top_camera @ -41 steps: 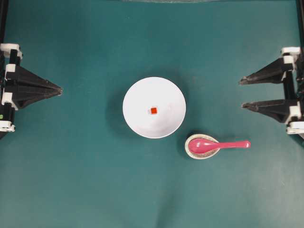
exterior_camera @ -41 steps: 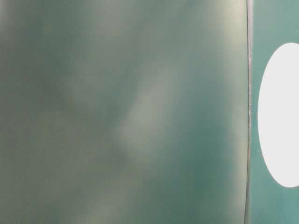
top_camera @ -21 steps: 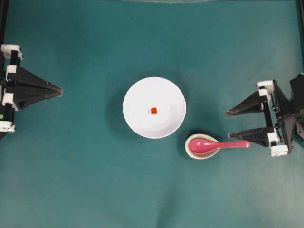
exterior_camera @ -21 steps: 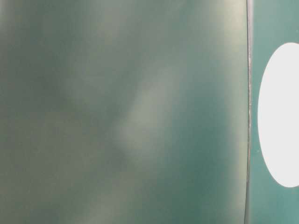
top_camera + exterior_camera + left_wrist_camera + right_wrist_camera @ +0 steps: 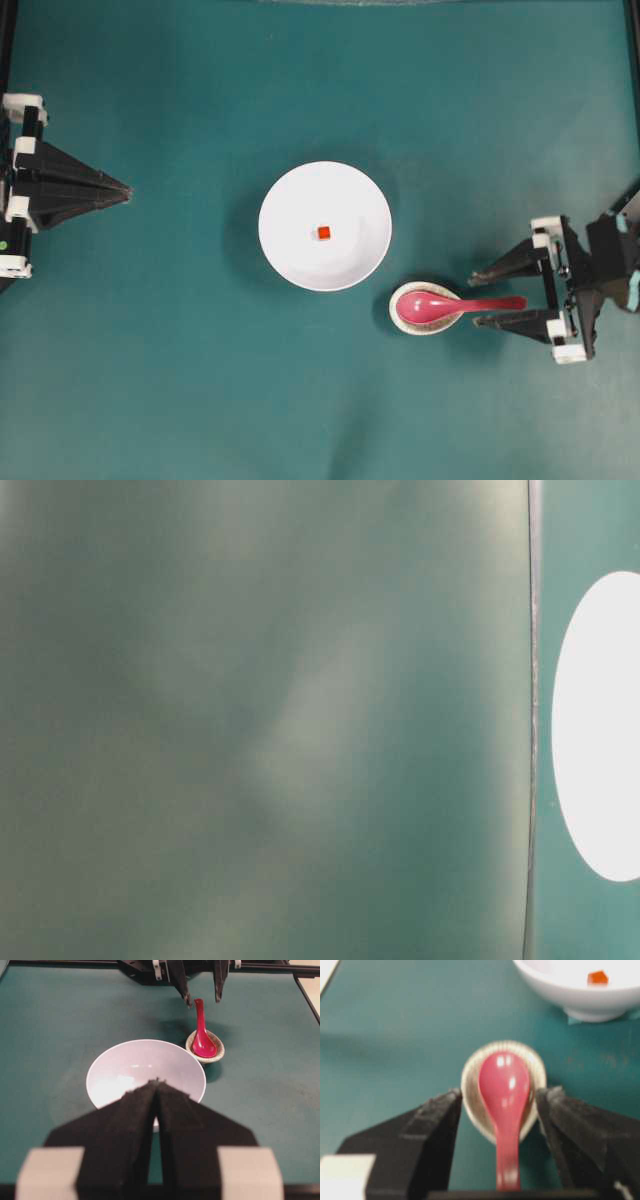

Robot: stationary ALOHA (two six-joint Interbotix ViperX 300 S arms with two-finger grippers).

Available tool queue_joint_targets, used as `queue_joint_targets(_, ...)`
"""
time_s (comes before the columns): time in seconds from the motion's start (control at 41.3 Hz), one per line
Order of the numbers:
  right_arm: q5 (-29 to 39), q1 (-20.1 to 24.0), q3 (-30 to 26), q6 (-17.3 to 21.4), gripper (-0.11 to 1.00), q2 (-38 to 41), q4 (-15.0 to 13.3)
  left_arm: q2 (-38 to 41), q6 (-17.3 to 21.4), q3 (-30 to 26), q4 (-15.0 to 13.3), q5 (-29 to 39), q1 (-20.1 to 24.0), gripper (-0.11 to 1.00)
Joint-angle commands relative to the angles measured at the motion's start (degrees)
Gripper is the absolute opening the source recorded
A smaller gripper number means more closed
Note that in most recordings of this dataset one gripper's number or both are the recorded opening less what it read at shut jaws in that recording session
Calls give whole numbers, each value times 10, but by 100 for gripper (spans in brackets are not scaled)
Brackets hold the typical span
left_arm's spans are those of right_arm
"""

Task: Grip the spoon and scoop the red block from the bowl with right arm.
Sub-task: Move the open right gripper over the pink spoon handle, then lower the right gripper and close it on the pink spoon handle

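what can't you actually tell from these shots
- Table-level view: almost wholly a blurred green surface; only part of the bowl shows, cut by the right edge.
- Left wrist view: the left gripper hides the bowl's near rim and the red block.
- Right wrist view: the spoon handle's end runs off the bottom edge between the open right gripper fingers; contact cannot be told.

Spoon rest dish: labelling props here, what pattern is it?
Speckled cream dish, clearest in the right wrist view.

table (image 5: pixel 180 380): teal | on it: bowl (image 5: pixel 290 260), speckled dish (image 5: pixel 397 318)
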Motion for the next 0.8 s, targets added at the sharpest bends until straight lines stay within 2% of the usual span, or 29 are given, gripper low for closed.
queue_joint_targets(0.0, -11, 6, -6, -1, 63, 21, 10, 4, 1, -17, 1, -2, -1, 1)
queue_joint_targets(0.363, 3, 13, -18, -1, 63, 64, 11, 4, 3, -17, 1, -1, -1, 1)
queue_joint_targets(0.775, 23, 13, -14, -2, 62, 65, 11, 4, 4, -17, 1, -1, -1, 1)
